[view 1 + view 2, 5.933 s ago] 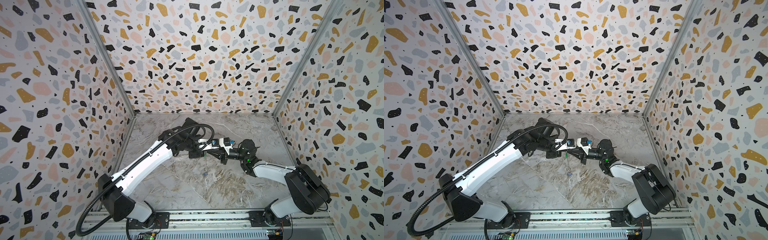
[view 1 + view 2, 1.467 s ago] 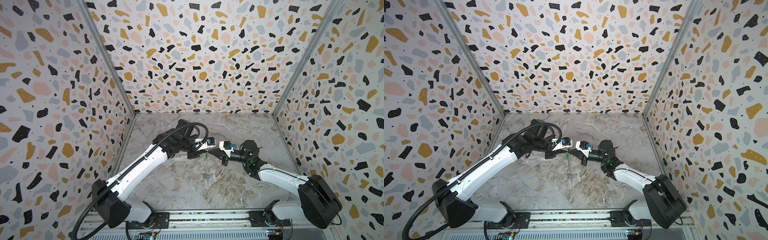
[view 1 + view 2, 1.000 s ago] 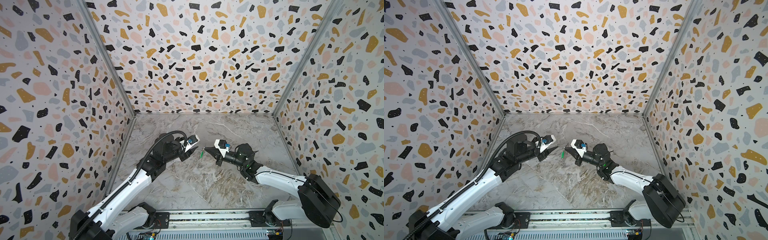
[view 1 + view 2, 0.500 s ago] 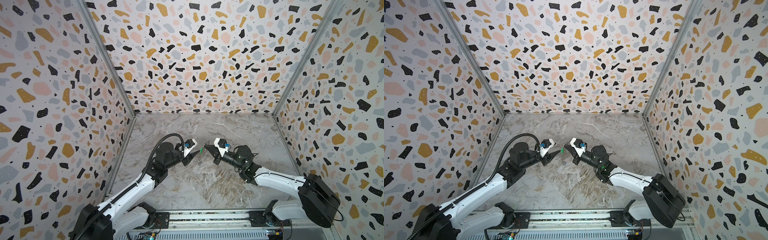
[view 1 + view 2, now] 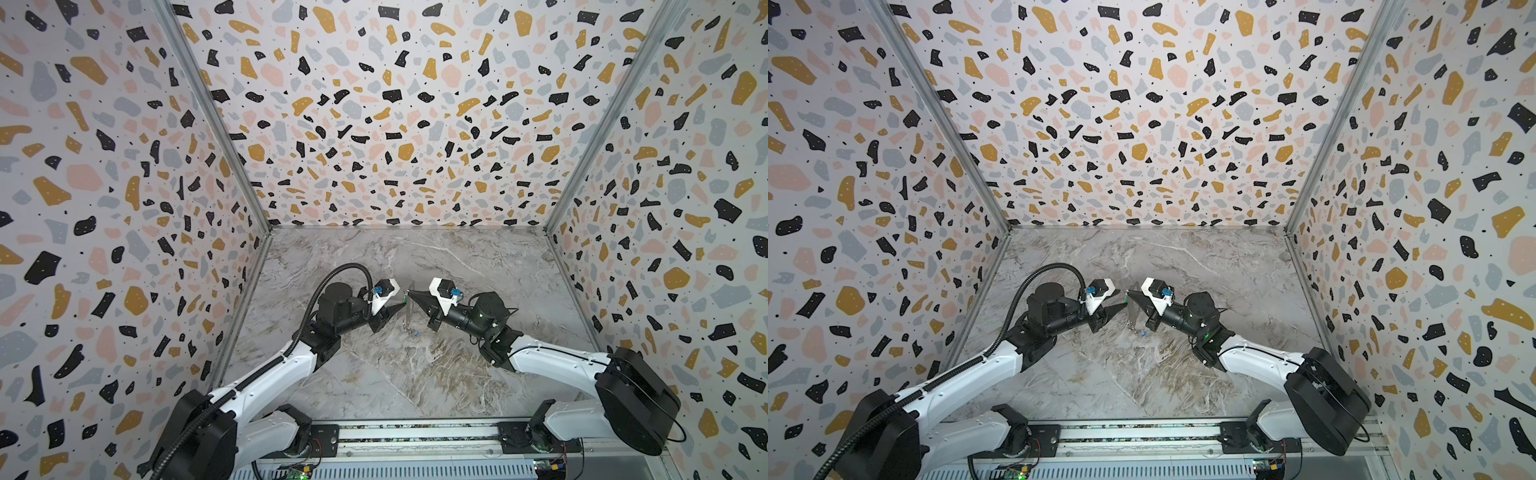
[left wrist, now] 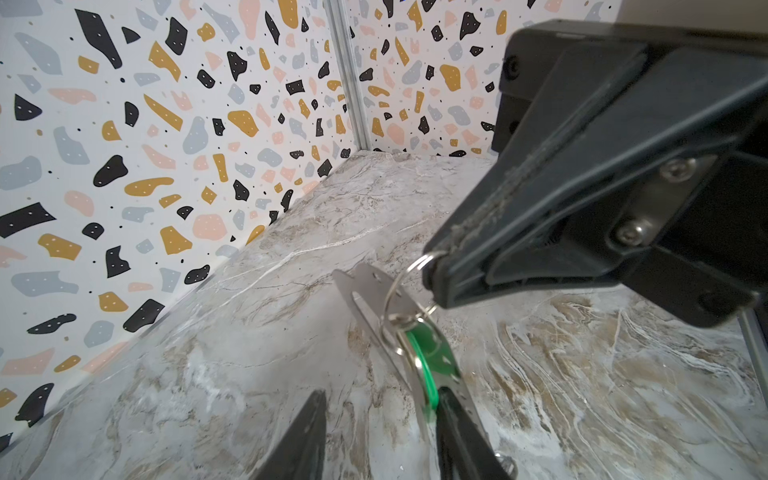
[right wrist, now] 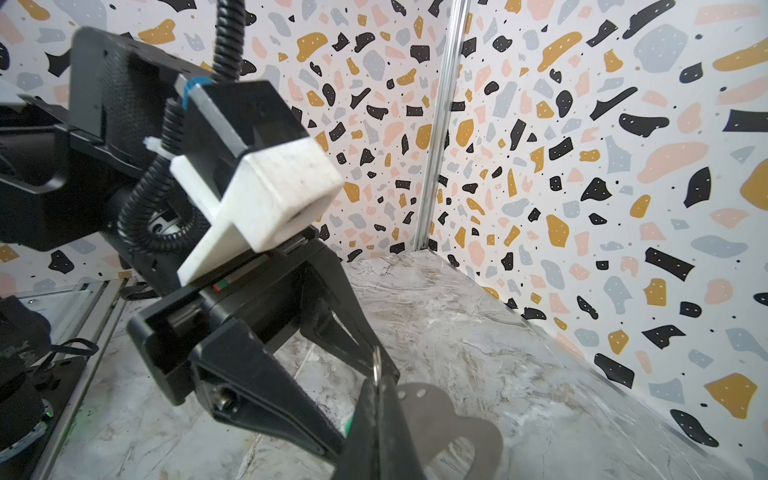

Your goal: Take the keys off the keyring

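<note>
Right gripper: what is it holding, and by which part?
The right gripper holds the keyring, its fingers pinched on a thin wire ring at one end; the rest hangs below.

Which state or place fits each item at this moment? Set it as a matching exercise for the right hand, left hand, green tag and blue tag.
Column one:
1 right hand
2 left hand
3 green tag
4 blue tag

Column two:
A fingers apart
B at the end of the keyring plate away from both hands
C shut on a wire ring
D beside one finger of the left hand

Pairs: 1-C; 2-A; 3-D; 4-B
</note>
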Robot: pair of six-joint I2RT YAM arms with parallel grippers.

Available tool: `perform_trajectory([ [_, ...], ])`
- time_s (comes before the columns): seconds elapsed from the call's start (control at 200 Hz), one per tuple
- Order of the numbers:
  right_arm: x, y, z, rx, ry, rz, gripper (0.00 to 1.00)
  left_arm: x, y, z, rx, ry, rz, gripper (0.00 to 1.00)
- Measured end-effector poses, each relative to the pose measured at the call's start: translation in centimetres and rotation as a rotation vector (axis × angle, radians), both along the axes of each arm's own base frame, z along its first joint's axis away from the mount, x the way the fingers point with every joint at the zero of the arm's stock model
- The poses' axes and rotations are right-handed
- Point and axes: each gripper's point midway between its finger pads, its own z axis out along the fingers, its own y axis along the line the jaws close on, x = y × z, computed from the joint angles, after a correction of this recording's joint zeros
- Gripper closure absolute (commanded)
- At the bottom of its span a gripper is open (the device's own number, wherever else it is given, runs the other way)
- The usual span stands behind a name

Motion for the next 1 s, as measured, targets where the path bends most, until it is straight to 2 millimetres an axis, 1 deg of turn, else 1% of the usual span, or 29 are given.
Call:
perform_trajectory([
  [0.19,-0.24,-0.02,-0.19,0.001,-0.002,0.009,1.0,0.07,0.07,0.04,0.003,-0.005,0.005,0.55],
  [0.355,-0.29,-0.02,-0.02,0.006,-0.007,0.011,1.0,0.23,0.25,0.5,-0.003,-0.02,0.02,0.55],
  [0.531,-0.25,0.02,-0.08,0.007,-0.008,0.012,1.0,0.36,0.23,0.9,-0.014,-0.039,0.024,0.58],
  [0.846,-0.18,0.1,-0.17,0.007,-0.008,0.01,1.0,0.12,-0.18,0.59,-0.017,-0.034,-0.007,0.61],
  [0.926,-0.19,0.1,-0.13,0.009,-0.009,0.01,1.0,0.08,-0.34,0.4,-0.017,-0.029,-0.017,0.63],
  [1.001,-0.18,0.11,-0.09,0.01,-0.011,0.01,1.0,0.03,-0.39,0.38,-0.016,-0.03,-0.022,0.68],
])
